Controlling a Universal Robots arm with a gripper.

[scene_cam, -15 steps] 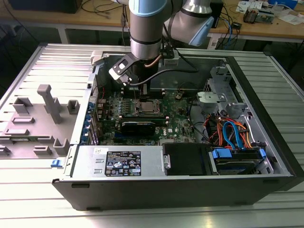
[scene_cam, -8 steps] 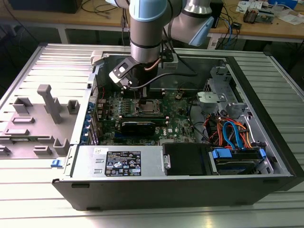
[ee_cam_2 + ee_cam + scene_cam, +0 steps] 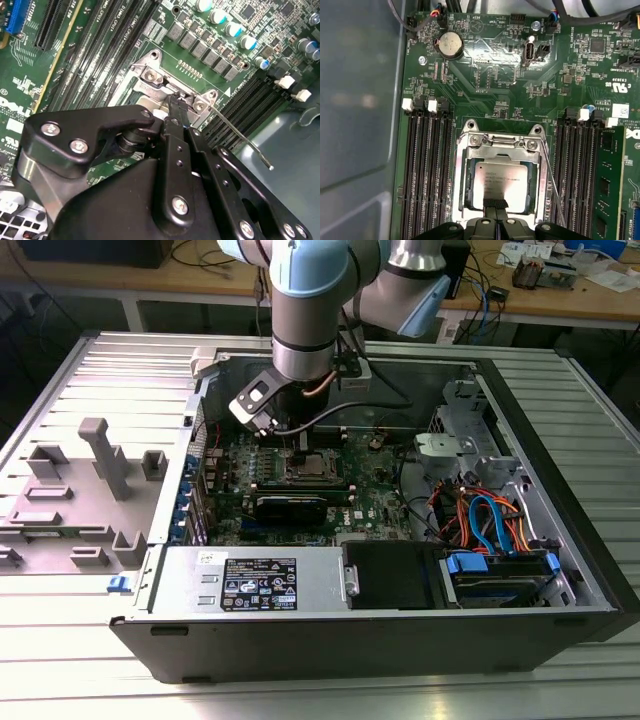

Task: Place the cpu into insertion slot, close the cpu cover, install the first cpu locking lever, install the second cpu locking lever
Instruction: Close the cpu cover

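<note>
1. The gripper [image 3: 495,204] had its fingers drawn narrow, all but together, with nothing clamped between them that I could see. Its tips sat at the near edge of the cpu [image 3: 500,181].
2. The cpu lay flat in the insertion slot [image 3: 468,185] inside the frame of the cpu cover, which the tips were probably pressing down.
3. I could not tell whether the cpu cover [image 3: 500,151], just beyond the tips, was fully down.
4. A wire locking lever [image 3: 240,135] stood unlatched beside the gripper.
5. The arm [image 3: 305,300] reached steeply down into the computer case [image 3: 330,640].
</note>
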